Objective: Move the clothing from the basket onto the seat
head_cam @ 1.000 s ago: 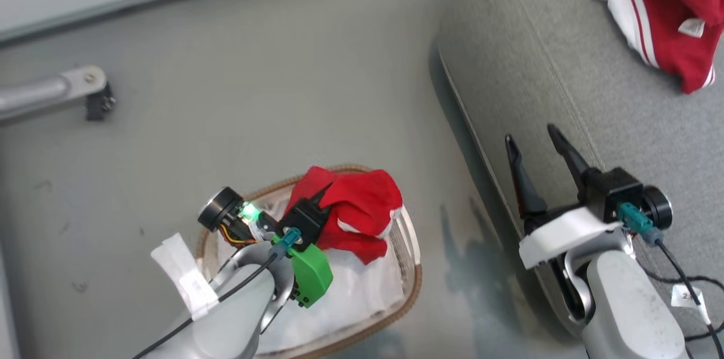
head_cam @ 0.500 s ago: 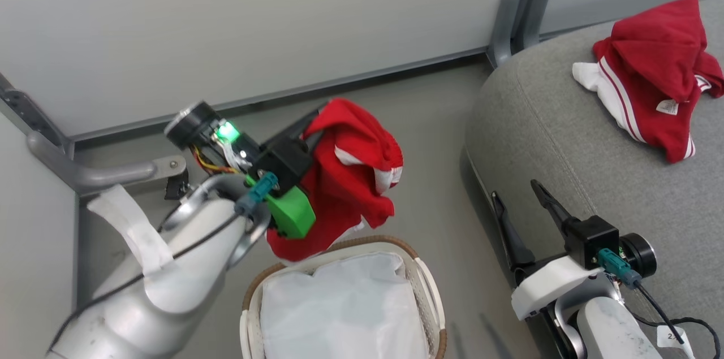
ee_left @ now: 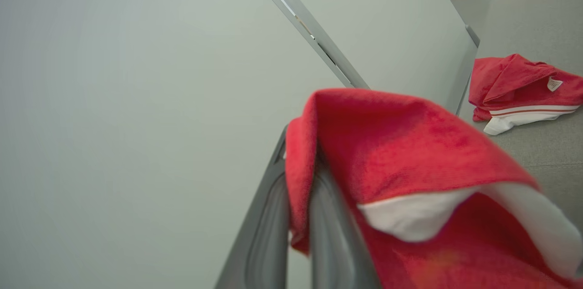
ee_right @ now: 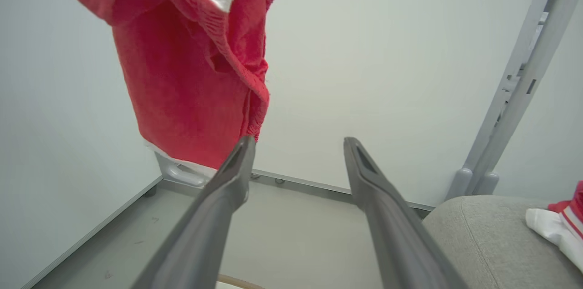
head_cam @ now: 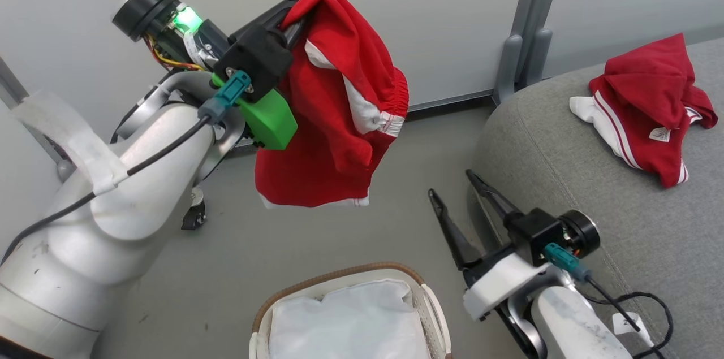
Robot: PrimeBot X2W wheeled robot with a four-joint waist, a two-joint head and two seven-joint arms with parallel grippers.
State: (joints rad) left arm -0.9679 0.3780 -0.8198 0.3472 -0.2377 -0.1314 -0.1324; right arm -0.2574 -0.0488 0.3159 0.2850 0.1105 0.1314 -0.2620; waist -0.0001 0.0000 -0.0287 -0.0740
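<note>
Left gripper (head_cam: 297,0), clamped on the red garment (head_cam: 328,121), now holds it higher, well clear of the basket (head_cam: 339,277). Right gripper (head_cam: 451,182) remains spread and empty beside the seat (head_cam: 565,178), where a second garment (head_cam: 650,104) lies.

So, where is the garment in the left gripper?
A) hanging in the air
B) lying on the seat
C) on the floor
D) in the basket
A: the left gripper is shut on the garment, which hangs free, clear of the basket, the seat and the floor.
</note>
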